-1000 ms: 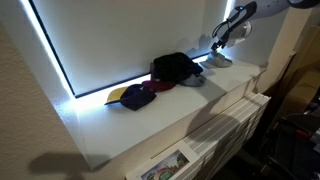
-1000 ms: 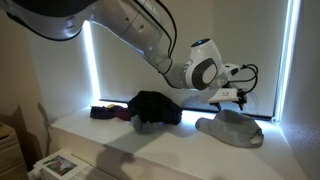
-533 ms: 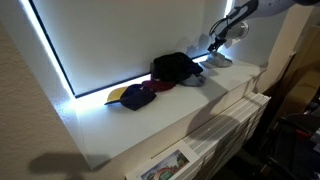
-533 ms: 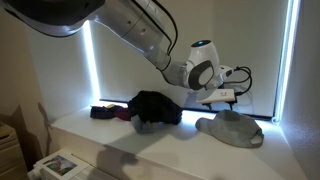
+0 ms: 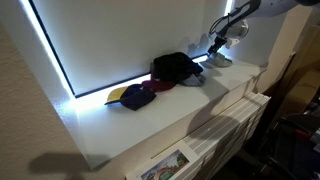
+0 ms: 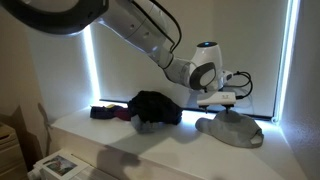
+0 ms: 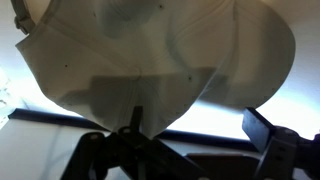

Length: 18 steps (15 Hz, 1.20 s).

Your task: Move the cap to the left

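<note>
The pale grey-white cap (image 6: 232,129) lies on the white ledge at one end, by the lit window edge; it also shows in an exterior view (image 5: 218,60) and fills the top of the wrist view (image 7: 150,50). My gripper (image 6: 218,100) hovers just above the cap, not touching it. In the wrist view the fingers (image 7: 190,135) stand wide apart and empty, below the cap's brim. The gripper also shows in an exterior view (image 5: 214,44).
A large black cap bundle (image 6: 155,108) (image 5: 176,68) sits mid-ledge. A dark maroon/navy cap with yellow brim (image 5: 133,95) lies beyond it, also seen in an exterior view (image 6: 108,112). The ledge (image 5: 180,110) drops off at its front edge above a white radiator.
My gripper has moved down and closer to the pale cap. The caps have not moved.
</note>
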Each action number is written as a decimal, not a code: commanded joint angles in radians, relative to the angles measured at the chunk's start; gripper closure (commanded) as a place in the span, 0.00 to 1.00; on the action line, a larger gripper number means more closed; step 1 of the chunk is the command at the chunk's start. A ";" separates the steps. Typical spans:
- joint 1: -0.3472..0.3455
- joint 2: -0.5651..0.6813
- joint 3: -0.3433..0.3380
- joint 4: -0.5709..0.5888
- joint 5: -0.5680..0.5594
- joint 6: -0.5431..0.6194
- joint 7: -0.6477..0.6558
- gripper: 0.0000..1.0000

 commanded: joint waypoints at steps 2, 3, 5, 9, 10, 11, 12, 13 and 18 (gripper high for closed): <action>-0.017 0.033 0.023 0.040 0.014 -0.097 -0.013 0.00; -0.012 0.038 0.013 0.049 0.011 -0.129 0.002 0.00; -0.006 0.018 0.006 0.010 0.001 -0.076 0.002 0.00; -0.005 0.017 0.007 0.010 0.001 -0.078 0.000 0.26; -0.002 0.016 0.001 0.009 -0.001 -0.074 0.008 0.34; -0.001 0.015 -0.002 0.008 -0.002 -0.070 0.011 0.41; 0.001 0.015 -0.006 0.007 -0.003 -0.066 0.017 0.48; 0.003 0.014 -0.010 0.006 -0.004 -0.064 0.021 0.55; 0.011 0.013 -0.031 0.005 -0.009 -0.054 0.059 0.89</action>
